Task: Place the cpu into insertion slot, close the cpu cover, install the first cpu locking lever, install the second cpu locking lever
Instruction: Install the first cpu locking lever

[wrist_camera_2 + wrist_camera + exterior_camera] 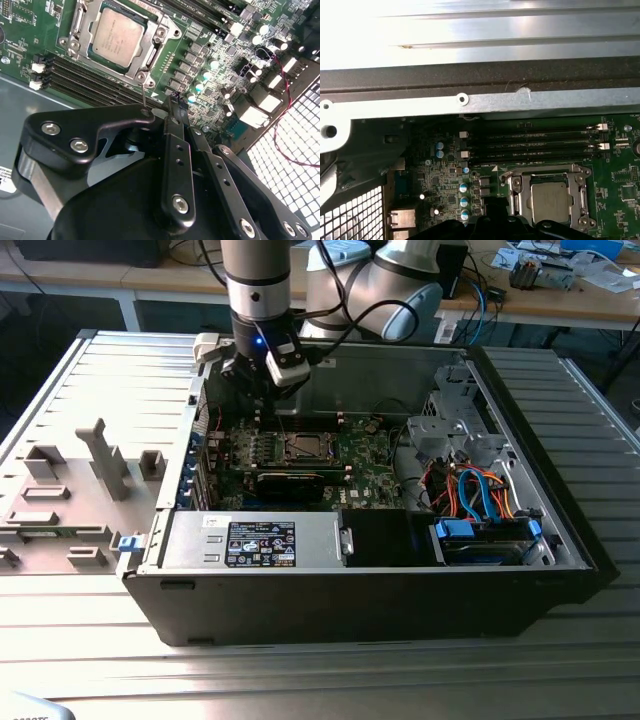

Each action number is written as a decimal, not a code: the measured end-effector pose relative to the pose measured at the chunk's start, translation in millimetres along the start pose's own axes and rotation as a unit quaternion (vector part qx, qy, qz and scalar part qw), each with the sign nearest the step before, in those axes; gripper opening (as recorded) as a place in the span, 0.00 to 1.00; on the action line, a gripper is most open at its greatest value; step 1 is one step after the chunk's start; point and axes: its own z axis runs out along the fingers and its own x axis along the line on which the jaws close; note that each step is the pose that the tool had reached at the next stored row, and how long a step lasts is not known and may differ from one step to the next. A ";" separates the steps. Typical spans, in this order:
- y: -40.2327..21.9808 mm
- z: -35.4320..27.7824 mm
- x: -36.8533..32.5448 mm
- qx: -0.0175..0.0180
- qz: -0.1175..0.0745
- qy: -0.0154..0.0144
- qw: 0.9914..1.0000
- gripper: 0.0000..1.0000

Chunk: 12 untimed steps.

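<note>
The cpu (117,37) lies flat in the insertion slot (75,31) on the green board, and it also appears in the first wrist view (549,200) and the exterior view (303,447). The silver cpu cover (151,54) lies down around the chip as a frame. A thin metal locking lever (144,96) rises from the socket's corner to the fingertips. My gripper (165,109) hangs just beside the socket, over the board's edge, with its fingers together. In the exterior view the gripper (262,405) is inside the open case, at the back left of the socket.
A long black card (290,483) lies in front of the socket. A labelled power supply box (260,540) fills the case front, and a drive cage with blue and orange cables (480,500) sits on the exterior view's right. Memory slots (535,142) run beside the socket. Grey fixtures (100,460) stand left of the case.
</note>
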 end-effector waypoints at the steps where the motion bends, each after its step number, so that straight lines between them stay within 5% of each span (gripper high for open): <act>1: 0.0 0.0 0.5 0.000 0.000 0.000 1.000 0.11; 12: 3.2 0.0 5.9 -0.002 0.000 0.000 1.000 0.11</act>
